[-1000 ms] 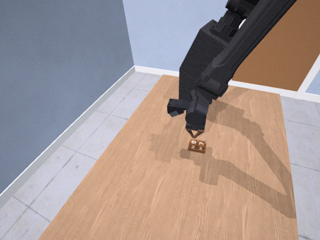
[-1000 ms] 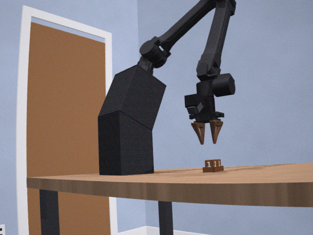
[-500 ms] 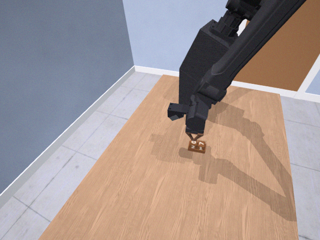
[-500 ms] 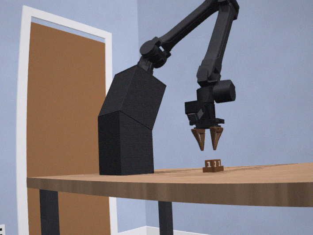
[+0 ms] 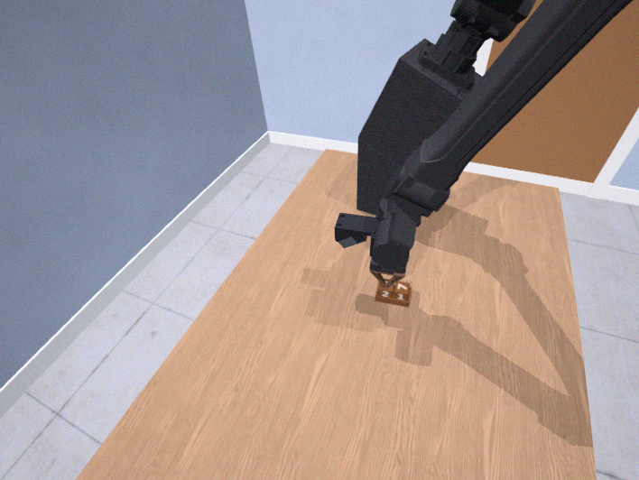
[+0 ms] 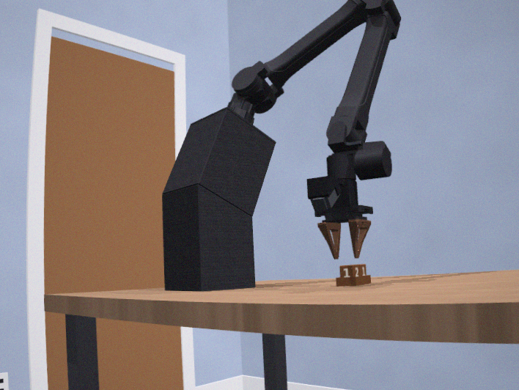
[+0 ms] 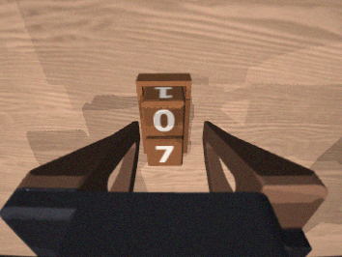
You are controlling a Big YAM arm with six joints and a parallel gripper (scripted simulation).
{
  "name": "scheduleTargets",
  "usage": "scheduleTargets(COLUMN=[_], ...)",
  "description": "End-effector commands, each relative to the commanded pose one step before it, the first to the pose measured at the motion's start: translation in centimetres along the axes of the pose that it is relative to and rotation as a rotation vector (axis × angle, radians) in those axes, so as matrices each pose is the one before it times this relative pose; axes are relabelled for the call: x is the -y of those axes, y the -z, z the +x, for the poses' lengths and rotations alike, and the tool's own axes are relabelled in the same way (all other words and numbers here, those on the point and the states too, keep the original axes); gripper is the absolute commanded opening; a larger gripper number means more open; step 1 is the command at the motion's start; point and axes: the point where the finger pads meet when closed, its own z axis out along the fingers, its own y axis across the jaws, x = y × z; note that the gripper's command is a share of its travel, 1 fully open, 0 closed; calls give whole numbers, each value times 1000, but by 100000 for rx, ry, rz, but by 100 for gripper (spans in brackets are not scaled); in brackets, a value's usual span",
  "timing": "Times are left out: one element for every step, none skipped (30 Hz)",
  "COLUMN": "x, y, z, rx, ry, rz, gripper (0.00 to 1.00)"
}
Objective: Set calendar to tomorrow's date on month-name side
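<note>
Found the claw (image 5: 387, 285) (image 6: 346, 257) (image 7: 171, 128) pointing down above the calendar, fingers partly spread, grasping nothing. In the exterior view, made out a small gap between the fingertips and the cube tops. From the wrist, saw the "0" cube (image 5: 384, 294) (image 6: 356, 271) (image 7: 164, 121) between the fingertips in outline, though below them, and the "7" cube (image 5: 402, 287) (image 6: 363, 270) (image 7: 164, 154) nearer the gripper body in the picture. Noted both cubes side by side in the tray (image 5: 392, 302) (image 6: 346, 283) (image 7: 164, 77), on the table (image 5: 258, 387) (image 6: 293, 295) (image 7: 266, 48).

Read "2" and "1" on the long front side, and another "1" on the short end of the "0" cube. Could not read the month's name on any visible face.

Judged the tray's long edges to run between the fingers in the wrist view, closer to the picture's left finger, with a wider strip of wood toward the right one. Noticed the end wall beyond the "0" cube. Placed the tray well inside the table's edges and well apart from the black base block (image 5: 408, 118) (image 6: 226, 234), with bare wood between.

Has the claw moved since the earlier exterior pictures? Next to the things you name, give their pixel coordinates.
Yes. The claw (image 5: 387, 285) (image 6: 346, 257) (image 7: 171, 128) has come down: in the exterior view, its fingertips are now closer to the calendar tray (image 5: 391, 301) (image 6: 361, 280) (image 7: 164, 77).
</note>
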Motion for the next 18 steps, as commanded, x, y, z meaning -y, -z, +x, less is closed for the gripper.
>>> scheduleTargets(x=[-1240, 155, 0, 0, 497, 216, 92, 73, -233, -473, -329, -80, 26, 157, 87, 4, 0, 0], y=[-96, -158, 0, 0, -287, -125, -37, -31, 92, 193, 126, 5, -28, 1, 2, -2, 0, 0], z=[556, -45, 0, 0, -124, -37, 3, -1, 69, 125, 84, 10, -66, -33, -4, 0, 0, 0], rx=[282, 20, 0, 0, 58, -3, -8, 10, -31, -64, -44, -10, 25, 25, 9, 0, 0, 0], ry=[1184, -137, 0, 0, -423, -174, -60, -47, 206, 406, 280, 138, -43, -170, -68, -2, 0, 0], rz=[-3026, 315, 0, 0, 975, 402, 139, 109, -475, -936, -645, -145, 34, 238, 137, 7, 0, -1], gripper=[45, 45, 45, 45, 45, 45, 45, 45, 45, 45, 45, 45, 45, 45, 45, 45, 45, 45])
